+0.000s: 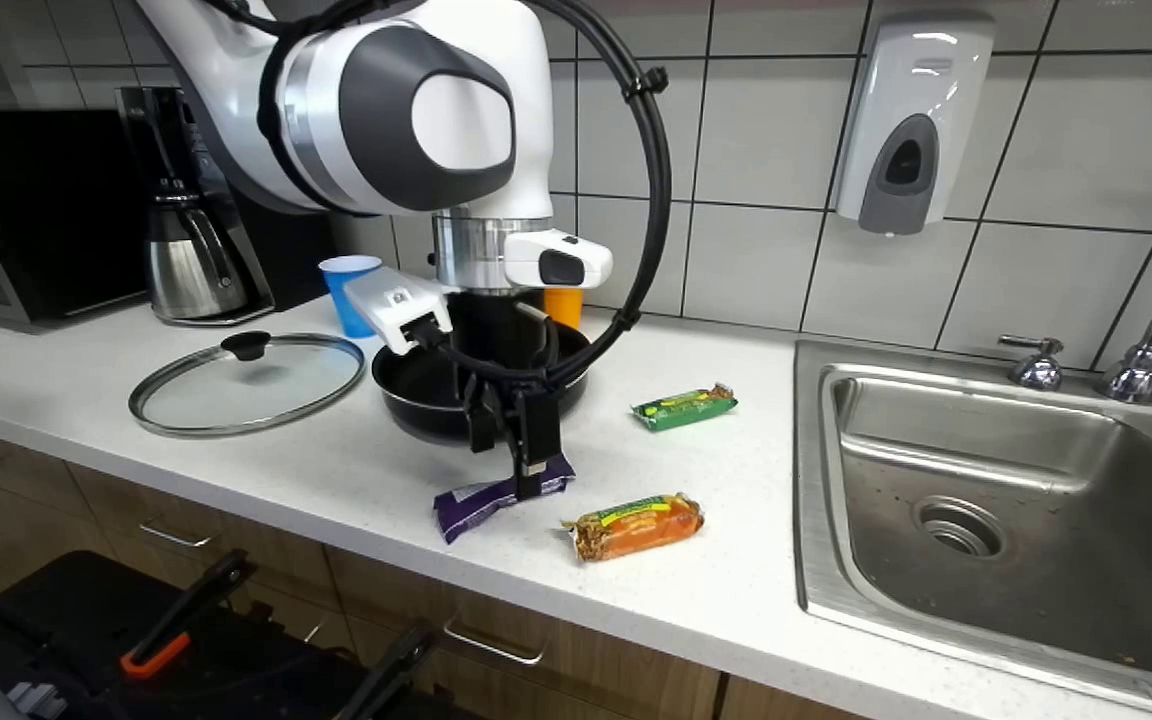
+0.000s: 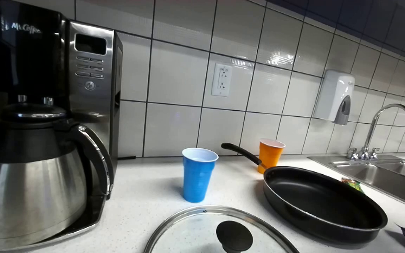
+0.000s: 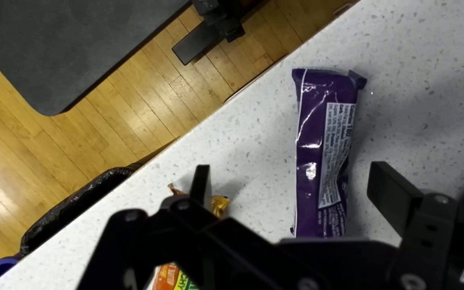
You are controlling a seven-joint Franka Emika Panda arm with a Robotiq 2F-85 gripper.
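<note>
- A long, narrow snack bar in glossy purple film (image 3: 324,153), with a white printed panel, lies on the white speckled tabletop (image 1: 736,580); it rests mid-scene towards the near edge, slanting from near left to far right.
- A black two-fingered robotic hand (image 3: 294,189) is poised over it, fingers spread wide, gripping nothing; in the wrist view the bar shows between them, with a narrow gap on one side and a wide one on the other.
- The bar is probably light and fairly firm under a slippery wrapper, and may crumble; its long sides, around the middle, look the best hold, with a gentle squeeze; the flat ends are likely too floppy.
- An orange-and-yellow wrapped snack bar (image 1: 636,527) lies just right, the closest obstacle; one finger hides part of it in the wrist view.
- A round black frying pan (image 2: 322,200) stands on the far side, limiting room there; a green wrapped snack bar (image 1: 685,407) lies far right, before the steel sink (image 1: 818,480).
- Left of the pan are a round clear glass lid (image 1: 247,385) with a black knob, and a blue plastic cup (image 2: 198,175); an orange plastic cup (image 2: 270,154) stands behind the pan.
</note>
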